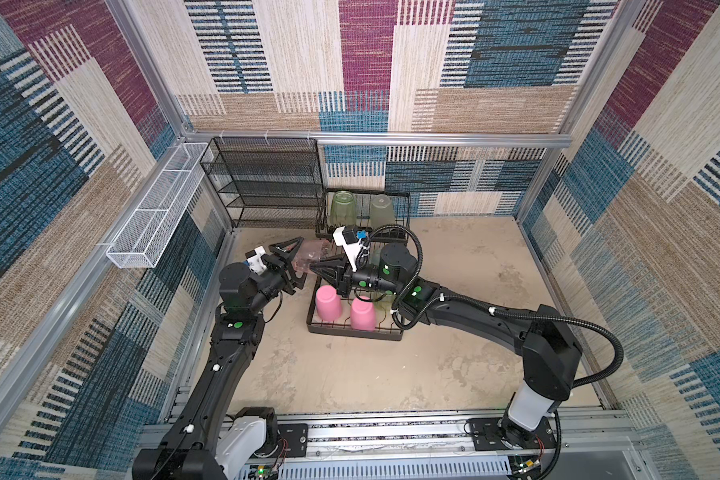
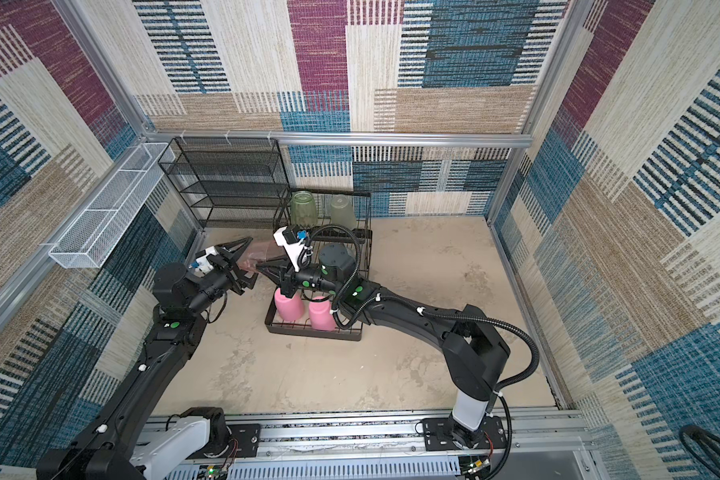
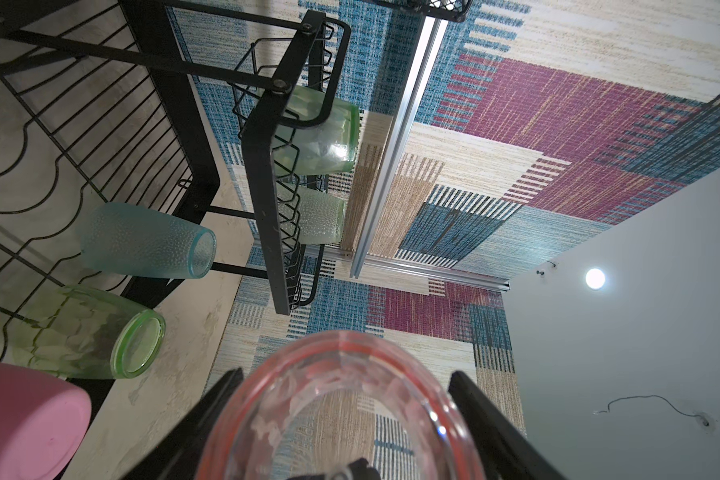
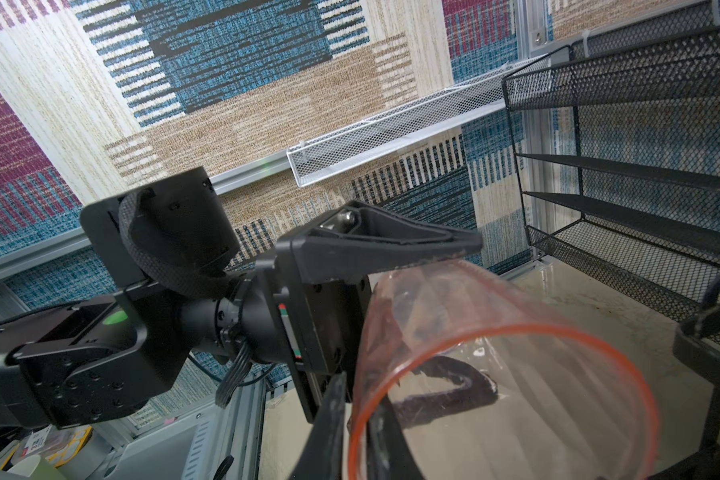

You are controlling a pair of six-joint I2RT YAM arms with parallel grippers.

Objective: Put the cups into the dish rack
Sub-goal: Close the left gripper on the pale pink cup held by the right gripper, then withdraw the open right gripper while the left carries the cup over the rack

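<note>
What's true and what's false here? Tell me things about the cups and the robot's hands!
1. The left hand holds the clear pink cup. True.
2. Two solid pink cups stand in the low tray. True.
3. The top shelf is empty. False: two green cups stand on the raised shelf.
4. The right hand is far from the clear cup. False: the right hand reaches the clear pink cup's rim.
5. A cup sits in the white basket. False: the white mesh basket shows no cup.

Opaque pink cups (image 1: 328,302), a clear pink cup (image 3: 329,374), green cups (image 1: 343,208), a black dish rack (image 1: 321,329), blue-maroon-beige patchwork walls (image 1: 366,50).
</note>
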